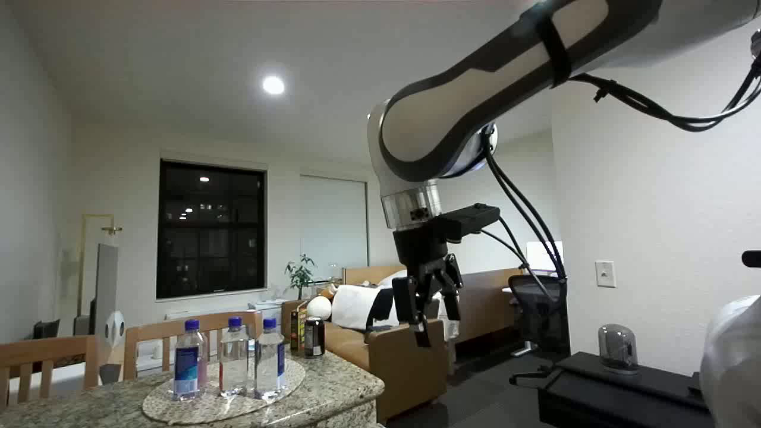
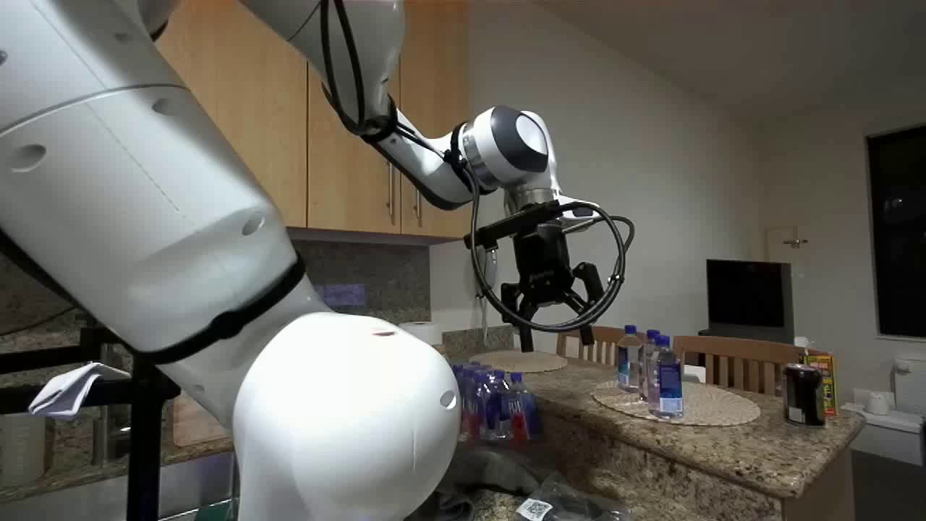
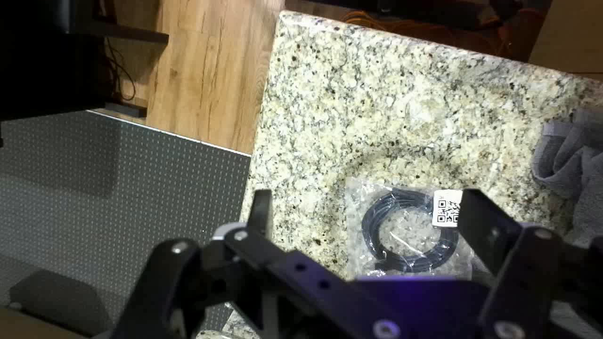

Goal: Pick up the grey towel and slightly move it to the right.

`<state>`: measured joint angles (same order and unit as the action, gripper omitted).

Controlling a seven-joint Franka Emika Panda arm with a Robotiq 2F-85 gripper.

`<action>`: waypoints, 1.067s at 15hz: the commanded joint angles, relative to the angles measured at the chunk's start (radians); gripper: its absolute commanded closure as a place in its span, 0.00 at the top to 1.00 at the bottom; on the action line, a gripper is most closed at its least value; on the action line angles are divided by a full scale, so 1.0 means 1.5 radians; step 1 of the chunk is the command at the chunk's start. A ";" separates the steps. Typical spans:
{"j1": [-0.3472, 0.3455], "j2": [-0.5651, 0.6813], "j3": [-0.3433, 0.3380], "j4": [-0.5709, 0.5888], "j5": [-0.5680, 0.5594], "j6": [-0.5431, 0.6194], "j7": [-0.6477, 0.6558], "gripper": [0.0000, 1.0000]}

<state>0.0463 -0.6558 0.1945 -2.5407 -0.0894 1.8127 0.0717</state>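
The grey towel (image 3: 582, 165) lies crumpled on the granite counter (image 3: 339, 94) at the right edge of the wrist view, partly cut off by the frame. In an exterior view, the grey towel (image 2: 492, 469) shows at the bottom, partly hidden behind the robot's white arm. My gripper (image 3: 366, 197) is open and empty, with its fingers wide apart. It hangs in the air above the counter in both exterior views (image 1: 439, 326) (image 2: 556, 340), fingers pointing down. In the wrist view the towel is right of the right finger, apart from it.
A clear plastic bag (image 3: 407, 233) with a coiled dark cable lies below the gripper, beside the towel. Bottles (image 1: 233, 362) and a black can (image 1: 314, 337) stand on the raised counter. More packed bottles (image 2: 499, 409) stand behind the towel. The counter's edge (image 3: 261, 127) drops to the floor.
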 commanded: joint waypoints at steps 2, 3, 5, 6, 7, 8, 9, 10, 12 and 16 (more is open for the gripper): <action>0.015 0.002 -0.012 0.001 -0.008 -0.002 0.008 1.00; 0.015 0.002 -0.012 0.001 -0.008 -0.002 0.008 1.00; 0.015 0.002 -0.012 0.001 -0.008 -0.002 0.008 1.00; 0.015 0.002 -0.012 0.001 -0.008 -0.002 0.008 1.00; 0.015 0.002 -0.012 0.001 -0.008 -0.002 0.008 1.00; 0.015 0.002 -0.012 0.001 -0.008 -0.002 0.008 1.00; 0.015 0.002 -0.012 0.001 -0.008 -0.002 0.008 1.00; 0.022 0.011 -0.018 0.001 0.007 0.003 0.000 1.00; 0.031 0.013 -0.020 0.004 0.031 0.021 0.017 1.00; 0.069 0.052 -0.025 0.019 0.137 0.073 0.015 1.00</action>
<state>0.1013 -0.6354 0.1697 -2.5376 0.0175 1.8751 0.0717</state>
